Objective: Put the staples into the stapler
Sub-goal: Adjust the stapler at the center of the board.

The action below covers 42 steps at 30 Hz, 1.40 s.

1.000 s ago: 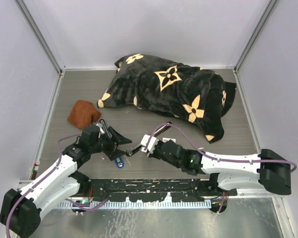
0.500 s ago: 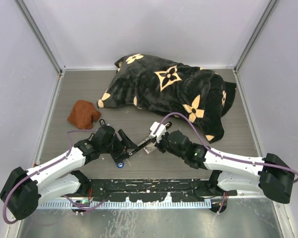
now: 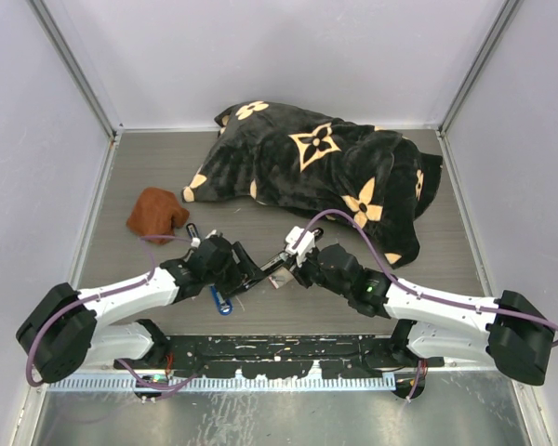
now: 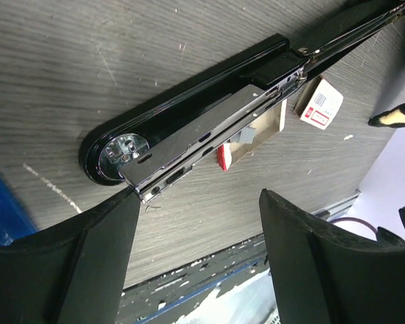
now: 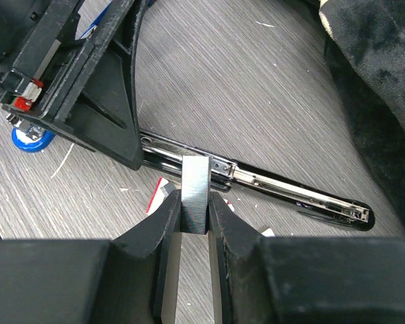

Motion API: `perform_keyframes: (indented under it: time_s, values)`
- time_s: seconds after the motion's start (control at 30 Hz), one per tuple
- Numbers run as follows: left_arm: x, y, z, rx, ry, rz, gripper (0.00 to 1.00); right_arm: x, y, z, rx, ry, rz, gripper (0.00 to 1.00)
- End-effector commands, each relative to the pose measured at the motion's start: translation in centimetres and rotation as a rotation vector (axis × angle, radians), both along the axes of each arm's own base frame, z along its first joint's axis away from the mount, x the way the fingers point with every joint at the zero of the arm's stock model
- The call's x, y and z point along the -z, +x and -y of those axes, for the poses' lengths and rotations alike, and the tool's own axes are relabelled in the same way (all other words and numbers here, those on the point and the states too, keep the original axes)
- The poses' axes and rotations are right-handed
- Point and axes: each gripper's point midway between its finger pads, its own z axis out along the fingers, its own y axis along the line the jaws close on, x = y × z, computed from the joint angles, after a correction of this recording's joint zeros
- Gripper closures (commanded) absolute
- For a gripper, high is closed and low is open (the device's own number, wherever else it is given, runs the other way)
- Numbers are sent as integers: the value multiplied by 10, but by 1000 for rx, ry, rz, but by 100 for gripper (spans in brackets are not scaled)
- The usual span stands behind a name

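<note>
The black stapler [image 4: 189, 101] lies opened flat on the table, its chrome magazine [image 4: 202, 138] facing up; it also shows in the right wrist view [image 5: 283, 189] and in the top view [image 3: 263, 270]. The white staples box with a red label [image 4: 320, 106] and its greyish inner tray [image 4: 263, 129] lie just beside the magazine. My right gripper [image 5: 195, 209] is shut on a grey strip of staples [image 5: 195, 185], held just above the near side of the stapler. My left gripper [image 4: 196, 270] is open, one finger [image 4: 74, 256] at the magazine's end.
A black blanket with tan flower marks [image 3: 325, 172] lies bunched at the back of the table. A brown cloth [image 3: 156, 212] sits at the left. A small blue object [image 3: 221, 301] lies near the front, beside my left gripper [image 3: 245, 271].
My left gripper has moved right, up to the stapler. My right gripper, with the staple strip, has moved a little back and right. The stapler now lies stretched out between them.
</note>
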Motion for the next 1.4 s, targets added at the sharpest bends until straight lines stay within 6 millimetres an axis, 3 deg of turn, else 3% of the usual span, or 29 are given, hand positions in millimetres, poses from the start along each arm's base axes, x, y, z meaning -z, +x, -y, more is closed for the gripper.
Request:
perform_keyframes:
  time_s: [0.0, 0.23, 0.77, 0.97, 1.17, 1.27, 1.37]
  values:
    - [-26, 31, 18, 4, -35, 145, 27, -19, 1, -3, 11, 76, 14, 81]
    - [-26, 47, -3, -34, 87, 235, 26, -17, 0, 2, 14, 62, 4, 81]
    - [-23, 116, -3, 4, 60, 311, 26, -11, 6, -3, -18, 9, -38, 81]
    - [-31, 142, -8, 27, 36, 358, 26, -8, 25, -9, -52, -13, -69, 81]
    - [-31, 161, 11, 126, -26, 381, 29, -9, 58, -23, -96, -40, -90, 81]
    - [-35, 167, 13, 187, 15, 409, 30, -3, 74, -35, -111, -96, -103, 81]
    - [-37, 172, 2, 224, 126, 426, 32, 4, 87, -46, -122, -142, -124, 81]
